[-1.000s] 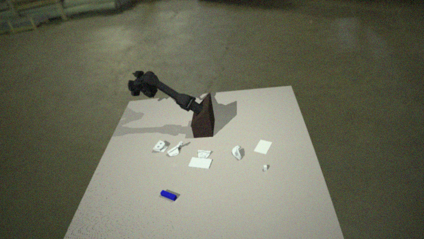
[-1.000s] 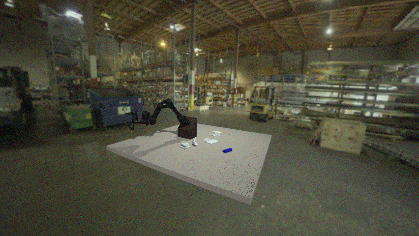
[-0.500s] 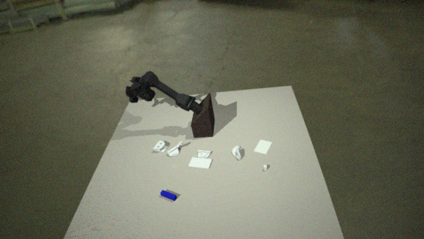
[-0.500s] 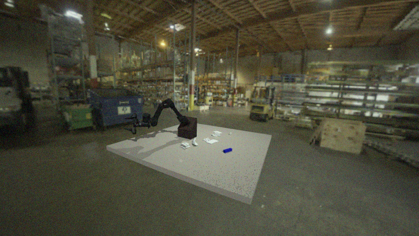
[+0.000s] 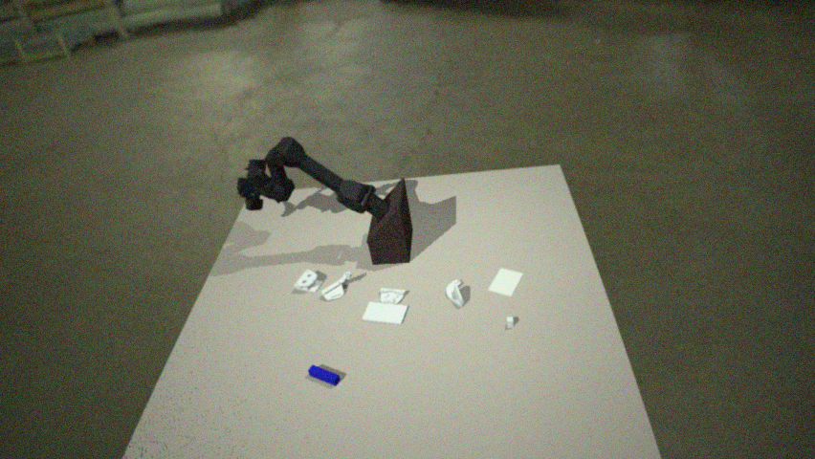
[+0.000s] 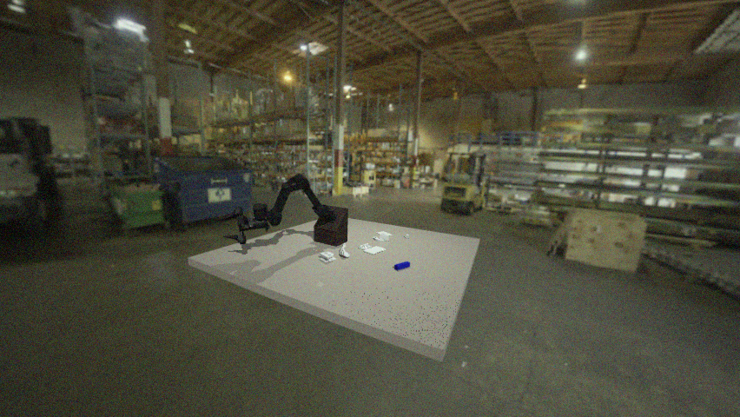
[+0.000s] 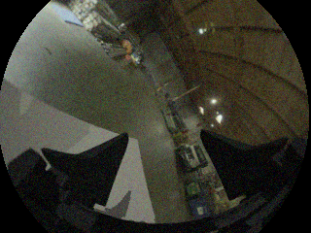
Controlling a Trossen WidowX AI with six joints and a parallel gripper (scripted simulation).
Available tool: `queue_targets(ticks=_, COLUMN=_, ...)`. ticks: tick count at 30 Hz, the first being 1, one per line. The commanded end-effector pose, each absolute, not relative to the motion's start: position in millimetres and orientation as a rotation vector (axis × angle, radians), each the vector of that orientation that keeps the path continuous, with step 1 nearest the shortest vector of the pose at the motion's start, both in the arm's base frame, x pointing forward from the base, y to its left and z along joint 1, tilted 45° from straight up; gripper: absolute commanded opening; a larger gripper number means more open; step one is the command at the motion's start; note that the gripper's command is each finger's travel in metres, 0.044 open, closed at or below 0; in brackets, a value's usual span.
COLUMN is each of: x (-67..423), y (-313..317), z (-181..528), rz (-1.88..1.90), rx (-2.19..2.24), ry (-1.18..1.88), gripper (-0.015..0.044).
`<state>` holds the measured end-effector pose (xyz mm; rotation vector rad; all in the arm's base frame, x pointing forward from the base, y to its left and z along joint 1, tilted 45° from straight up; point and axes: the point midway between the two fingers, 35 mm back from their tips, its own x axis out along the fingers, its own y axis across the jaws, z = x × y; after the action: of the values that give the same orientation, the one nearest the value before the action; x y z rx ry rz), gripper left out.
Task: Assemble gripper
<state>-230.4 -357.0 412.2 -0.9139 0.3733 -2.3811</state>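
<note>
My gripper (image 5: 249, 192) (image 6: 241, 227) (image 7: 164, 135) is open and empty, high over the table's far-left edge in the top view, away from the parts. A white part with two dark round marks (image 5: 307, 279) (image 6: 326, 256) lies leftmost; whether it is the base or the housing plate is unclear. Beside it is a white jaw-like part (image 5: 334, 289) (image 6: 344, 252) with a raised end. A small white part with dark marks (image 5: 392, 295) (image 6: 364, 246) lies mid-table. A curved white part (image 5: 454, 294) lies farther right. The parts lie apart; pins and gear teeth are too small to tell.
A white slab (image 5: 385, 313) (image 6: 374, 250) lies mid-table, a flat white square (image 5: 505, 282) and a small white block (image 5: 510, 321) (image 6: 406, 235) to the right, and a blue bar (image 5: 323, 374) (image 6: 401, 265) nearer. The dark wedge-shaped arm mount (image 5: 393, 239) (image 6: 331, 230) stands behind the parts.
</note>
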Motion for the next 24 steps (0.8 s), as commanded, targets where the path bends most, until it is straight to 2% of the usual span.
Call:
queue_targets(ticks=1, x=-217, y=-367, z=404, rz=-2.346, rx=-0.882, ry=0.398, gripper=0.044)
queue_targets(ticks=24, x=-144, y=-403, z=379, rz=-2.148, rx=-0.794, ry=0.457, gripper=0.044)
